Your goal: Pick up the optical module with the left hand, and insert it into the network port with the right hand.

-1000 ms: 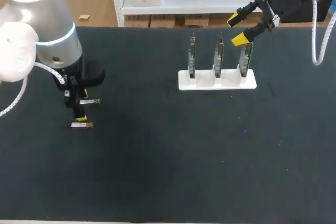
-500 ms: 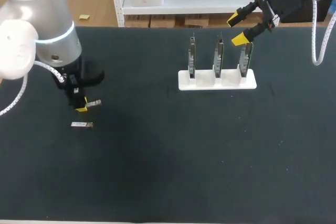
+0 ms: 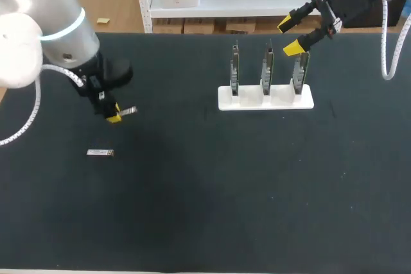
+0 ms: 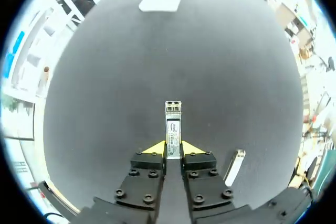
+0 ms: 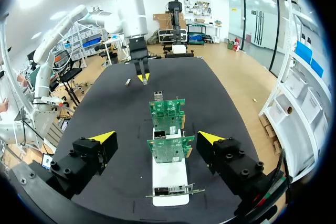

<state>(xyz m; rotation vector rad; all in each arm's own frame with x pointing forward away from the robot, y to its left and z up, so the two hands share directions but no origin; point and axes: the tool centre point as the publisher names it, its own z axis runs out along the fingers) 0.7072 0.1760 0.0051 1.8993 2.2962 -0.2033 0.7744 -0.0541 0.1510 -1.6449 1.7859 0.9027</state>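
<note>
Left end effector (image 4: 173,148) was closed tight on the optical module (image 4: 173,124). Both fingers pinched its rear end and the front half stuck out ahead, and it looked clear of the tabletop (image 3: 257,190). A second module (image 3: 100,153) lay flat on the tabletop, near the left end effector but not touching it.

Over on the right, the right end effector (image 3: 292,35) was spread wide with nothing in it, hovering above the right end of the white holder (image 3: 225,99).

The step in hand was the handover, and it called for care. The left arm would do best to carry the module toward the middle, level, with the free end offered. The right fingers should close square on the bare body before the left lets go, because a crooked grip would likely miss the port.

The holder had three circuit boards (image 3: 266,65) standing upright in a row, each apart from its neighbour. From the right wrist, a metal socket (image 5: 159,96) showed on the farthest board; metal sockets showed on the other boards too
</note>
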